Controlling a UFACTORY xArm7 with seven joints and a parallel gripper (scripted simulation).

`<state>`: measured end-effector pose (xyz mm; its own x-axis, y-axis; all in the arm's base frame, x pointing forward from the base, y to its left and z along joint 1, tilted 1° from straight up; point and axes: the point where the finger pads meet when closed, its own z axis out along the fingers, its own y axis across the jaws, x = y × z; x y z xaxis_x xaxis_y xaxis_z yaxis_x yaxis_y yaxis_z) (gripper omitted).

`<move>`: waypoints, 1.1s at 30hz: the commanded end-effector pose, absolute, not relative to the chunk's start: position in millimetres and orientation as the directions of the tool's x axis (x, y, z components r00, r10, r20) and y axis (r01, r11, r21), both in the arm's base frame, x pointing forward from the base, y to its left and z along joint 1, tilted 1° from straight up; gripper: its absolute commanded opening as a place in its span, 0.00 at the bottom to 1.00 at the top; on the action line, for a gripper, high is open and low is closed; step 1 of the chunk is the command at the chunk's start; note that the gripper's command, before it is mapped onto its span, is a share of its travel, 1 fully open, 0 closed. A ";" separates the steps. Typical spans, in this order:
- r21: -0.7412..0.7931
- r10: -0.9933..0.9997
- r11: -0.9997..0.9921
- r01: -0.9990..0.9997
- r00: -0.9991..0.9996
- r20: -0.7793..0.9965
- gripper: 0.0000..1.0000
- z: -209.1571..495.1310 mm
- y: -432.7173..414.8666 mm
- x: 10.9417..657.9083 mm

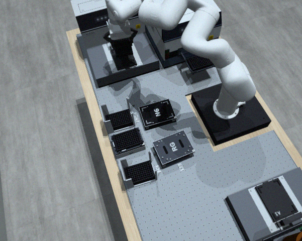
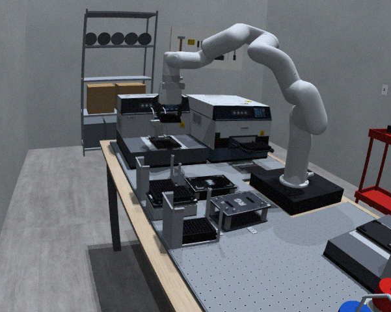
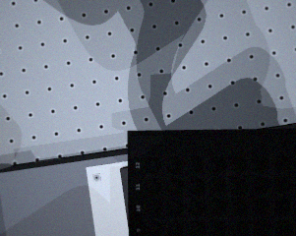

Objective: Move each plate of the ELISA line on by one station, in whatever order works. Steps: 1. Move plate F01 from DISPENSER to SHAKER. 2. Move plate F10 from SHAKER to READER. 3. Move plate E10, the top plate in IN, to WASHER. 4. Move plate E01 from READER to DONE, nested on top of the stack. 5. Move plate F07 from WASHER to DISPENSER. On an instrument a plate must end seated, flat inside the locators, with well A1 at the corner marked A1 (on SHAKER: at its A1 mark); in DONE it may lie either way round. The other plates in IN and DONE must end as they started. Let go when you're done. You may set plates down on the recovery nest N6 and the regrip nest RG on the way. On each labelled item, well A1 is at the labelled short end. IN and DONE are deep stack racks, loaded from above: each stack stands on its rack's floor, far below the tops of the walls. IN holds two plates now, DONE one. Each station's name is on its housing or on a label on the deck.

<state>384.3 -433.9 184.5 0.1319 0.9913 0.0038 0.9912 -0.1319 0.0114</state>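
Grey perforated worktop [image 1: 197, 197] fills my view, instruments along the far edge. I have the end effector [image 2: 168, 117] clamped on a black plate [image 3: 216, 182] — held just above the far-left instrument's platform [image 1: 145, 63], over its white strips. Wrist view shows the plate's edge with column numbers 10 to 12 — its label I can't read. Nests N6 [image 1: 157, 113] and RG [image 1: 174, 146] sit mid-deck, near the three left-edge stations.
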 end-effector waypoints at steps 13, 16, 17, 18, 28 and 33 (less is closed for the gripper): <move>0.018 0.970 -0.243 0.970 0.243 -0.003 0.00 186.8 -391.7 382.8; 0.018 0.961 -0.276 0.961 0.276 -0.002 0.00 186.7 -381.8 382.3; 0.018 0.958 -0.288 0.958 0.288 -0.002 0.00 186.7 -378.4 382.1; 0.018 0.954 -0.299 0.954 0.299 -0.001 0.00 186.6 -375.1 382.0; 0.018 0.943 -0.333 0.943 0.333 0.000 0.00 186.4 -353.7 380.9; 0.018 0.922 -0.387 0.922 0.387 0.001 0.00 186.2 -337.0 380.1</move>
<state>379.7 -347.6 184.1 0.3511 0.9363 0.0052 0.9363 -0.3512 0.0110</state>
